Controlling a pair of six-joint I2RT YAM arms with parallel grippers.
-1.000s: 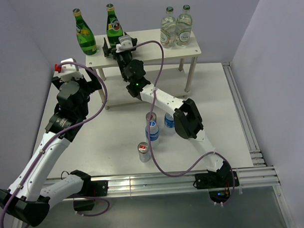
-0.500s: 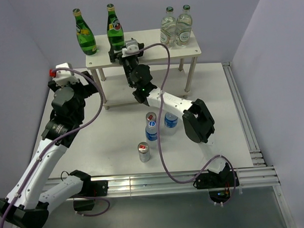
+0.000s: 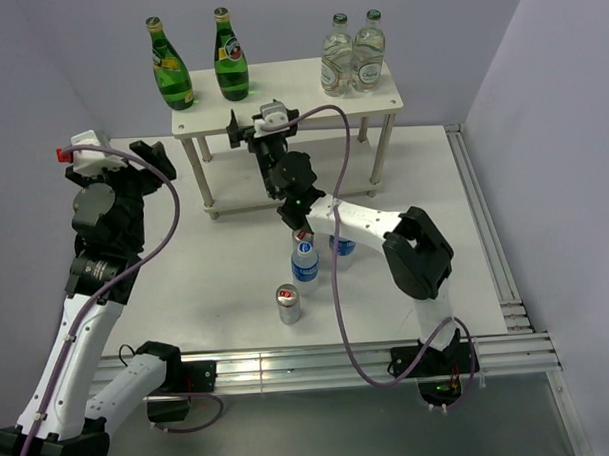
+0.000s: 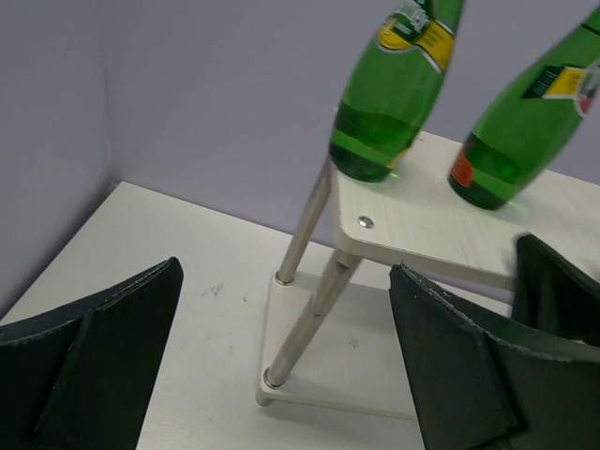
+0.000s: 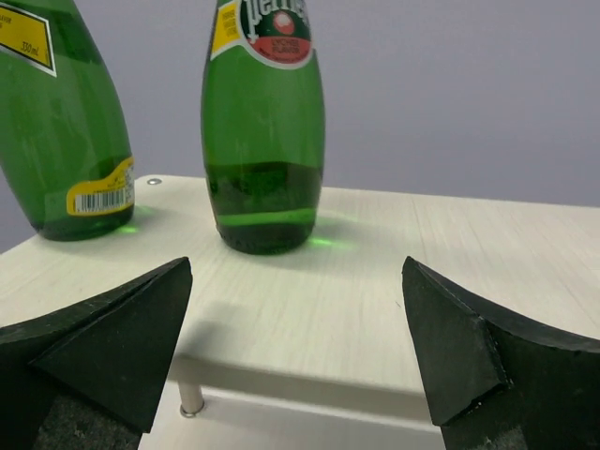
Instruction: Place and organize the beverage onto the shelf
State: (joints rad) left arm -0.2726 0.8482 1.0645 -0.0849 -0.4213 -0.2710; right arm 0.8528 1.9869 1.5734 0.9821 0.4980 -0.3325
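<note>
While two green glass bottles with yellow labels [image 3: 169,71] stand on the top board of the white two-tier shelf [image 3: 310,93], the right gripper [image 3: 243,130] hangs just before them and the left gripper [image 3: 147,153] off its left end, both with fingers spread wide and empty. Clear blue-capped water bottles [image 3: 305,260] and silver-blue cans [image 3: 288,304] stand on the white table [image 3: 216,271].

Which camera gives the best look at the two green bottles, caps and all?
The top external view: both green bottles stand whole on the shelf top board, caps to bases. The right wrist view shows them big but cut off at the labels; the left wrist view shows only their lower halves.
</note>
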